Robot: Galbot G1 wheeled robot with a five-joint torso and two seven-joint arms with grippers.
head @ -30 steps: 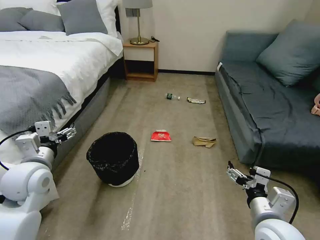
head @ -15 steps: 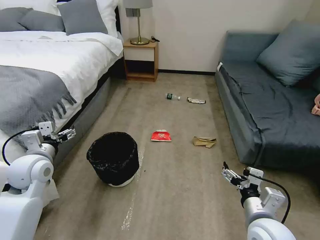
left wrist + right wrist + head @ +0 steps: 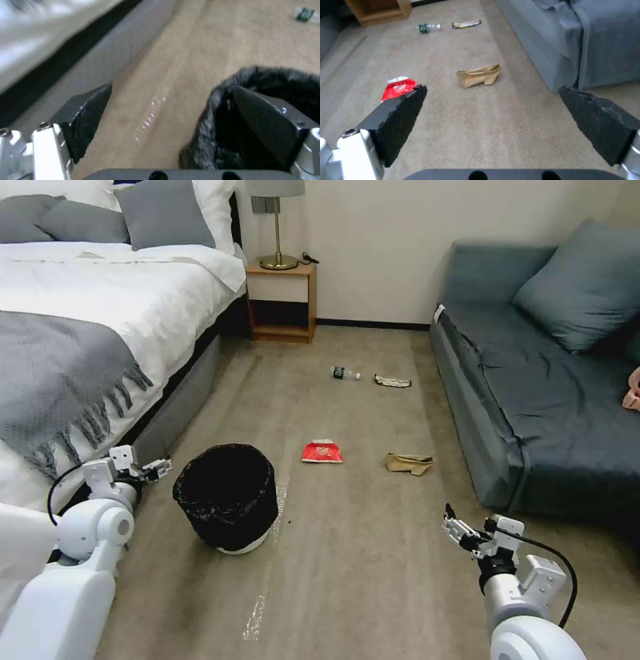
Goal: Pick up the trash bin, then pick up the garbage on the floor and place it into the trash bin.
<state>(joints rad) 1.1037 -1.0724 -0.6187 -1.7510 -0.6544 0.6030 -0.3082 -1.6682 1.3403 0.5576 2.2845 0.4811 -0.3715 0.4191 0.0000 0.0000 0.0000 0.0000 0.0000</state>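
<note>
Between the right claw's (image 3: 493,110) spread fingers shows a brown bag (image 3: 479,75).

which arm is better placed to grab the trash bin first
Left. The left gripper is open just beside the trash bin, near its rim on the bed side. The right gripper is also open but hangs across the carpet by the sofa, nearer the brown paper bag.

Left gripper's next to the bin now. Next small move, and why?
Probably ease the left gripper a little further toward the trash bin so its open fingers straddle the bag-lined rim. In the left wrist view one finger already overlaps the rim; the other sits over bare carpet. The right gripper waits, open.
</note>
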